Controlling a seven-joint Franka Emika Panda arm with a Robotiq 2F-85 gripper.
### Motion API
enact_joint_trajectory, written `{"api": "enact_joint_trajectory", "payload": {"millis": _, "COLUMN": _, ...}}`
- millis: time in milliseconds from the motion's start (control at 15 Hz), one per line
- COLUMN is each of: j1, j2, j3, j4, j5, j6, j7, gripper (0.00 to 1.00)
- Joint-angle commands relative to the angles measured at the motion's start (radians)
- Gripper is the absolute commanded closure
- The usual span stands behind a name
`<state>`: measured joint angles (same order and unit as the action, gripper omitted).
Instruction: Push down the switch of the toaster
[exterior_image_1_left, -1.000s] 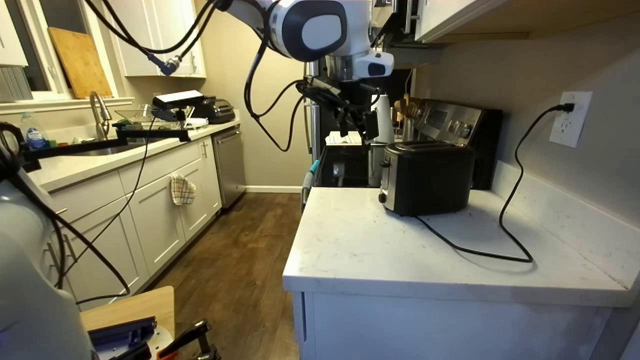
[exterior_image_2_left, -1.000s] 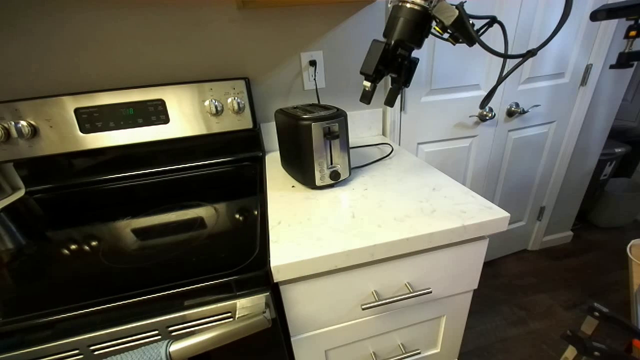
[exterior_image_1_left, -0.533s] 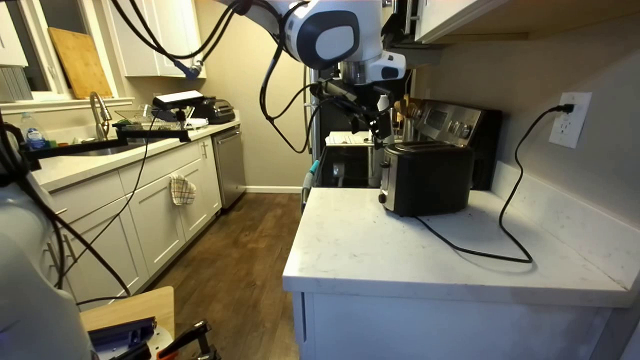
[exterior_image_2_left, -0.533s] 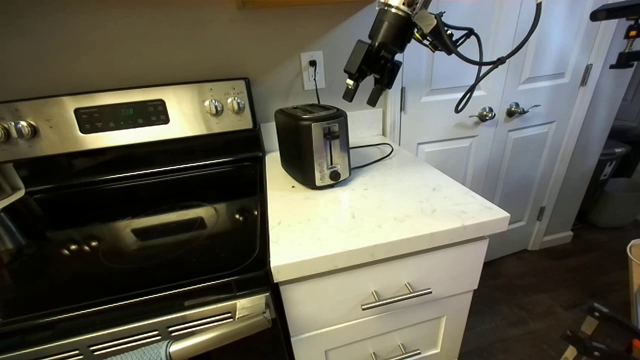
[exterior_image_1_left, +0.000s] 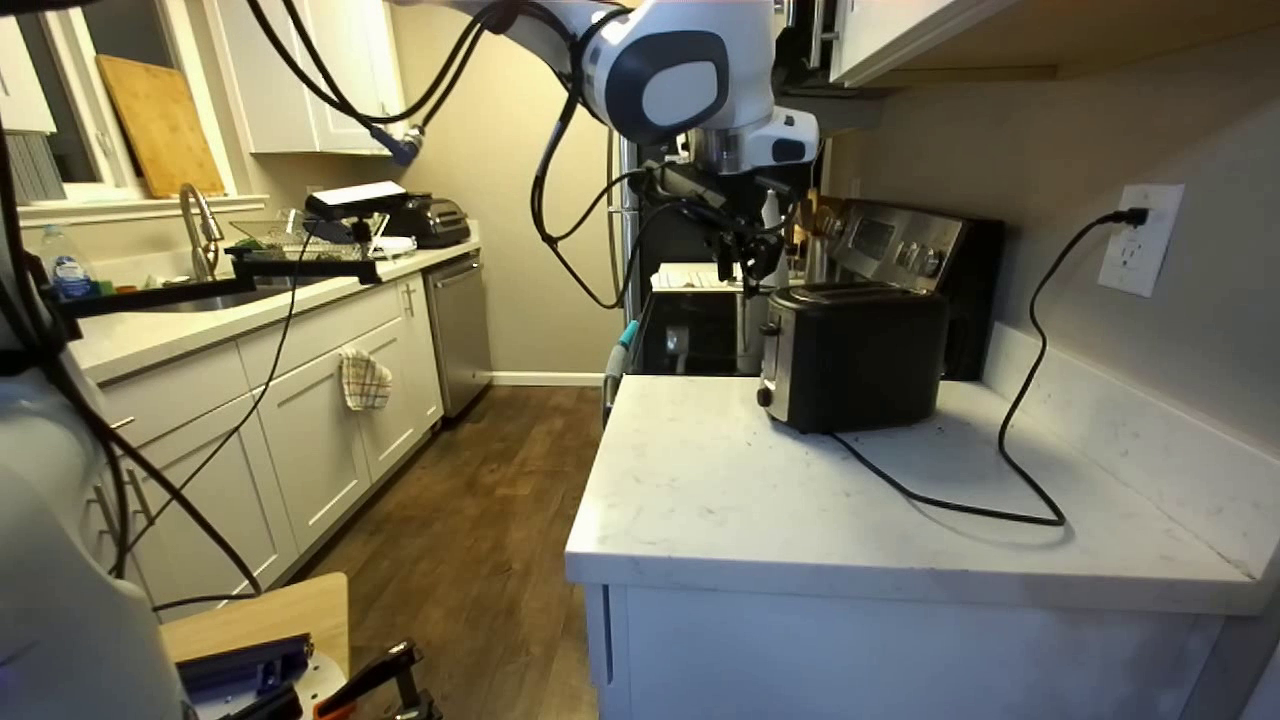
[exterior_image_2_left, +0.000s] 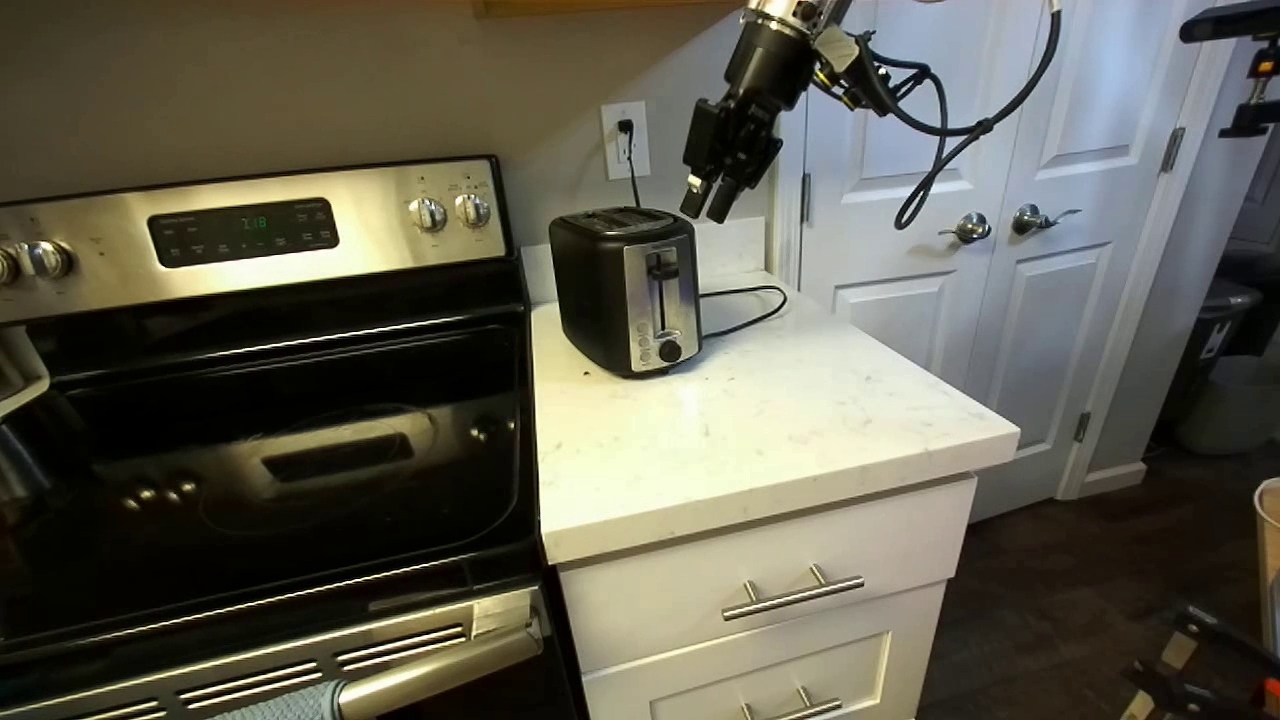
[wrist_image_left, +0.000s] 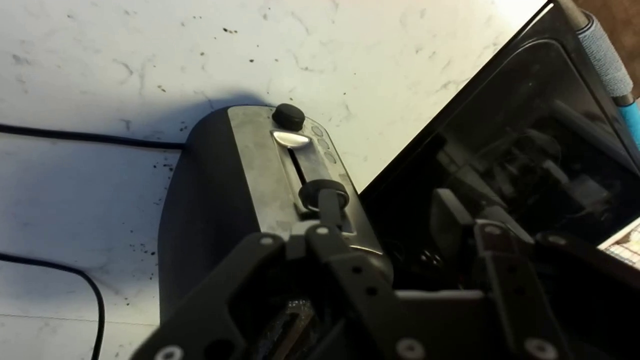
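Note:
The toaster (exterior_image_2_left: 600, 285) is black with a silver front panel and stands on the white counter. It also shows in an exterior view (exterior_image_1_left: 865, 355) and the wrist view (wrist_image_left: 200, 200). Its black switch lever (exterior_image_2_left: 663, 268) sits high in the front slot; a round dial (exterior_image_2_left: 669, 351) is below. My gripper (exterior_image_2_left: 708, 207) hangs above and in front of the toaster, empty, fingers partly closed with a gap between them. In the wrist view my gripper (wrist_image_left: 391, 206) has one finger overlapping the lever (wrist_image_left: 311, 191); contact cannot be told. The other finger is off to the side, over the dark stove.
The stove (exterior_image_2_left: 300, 440) adjoins the counter (exterior_image_2_left: 770, 420) beside the toaster. A black power cord (exterior_image_1_left: 960, 505) runs from the toaster to the wall outlet (exterior_image_1_left: 1140, 240). An upper cabinet (exterior_image_1_left: 960, 40) hangs above. A towel (wrist_image_left: 605, 60) hangs on the oven handle.
My gripper has moved towards the toaster and a little lower. Its fingers have come closer together in the last half second. The toaster and its lever have not moved.

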<state>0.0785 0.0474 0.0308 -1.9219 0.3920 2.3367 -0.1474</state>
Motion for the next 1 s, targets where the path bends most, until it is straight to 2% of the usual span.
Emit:
{"api": "enact_joint_trajectory", "payload": {"millis": 0, "j1": -0.018, "j2": 0.037, "j3": 0.014, "j4": 0.028, "j5": 0.043, "j6": 0.022, "j7": -0.05, "gripper": 0.78}}
{"api": "enact_joint_trajectory", "payload": {"millis": 200, "j1": -0.021, "j2": 0.056, "j3": 0.018, "j4": 0.045, "j5": 0.05, "j6": 0.026, "j7": -0.053, "gripper": 0.98}}
{"api": "enact_joint_trajectory", "payload": {"millis": 933, "j1": -0.036, "j2": 0.172, "j3": 0.038, "j4": 0.119, "j5": 0.042, "j6": 0.057, "j7": -0.033, "gripper": 1.0}}
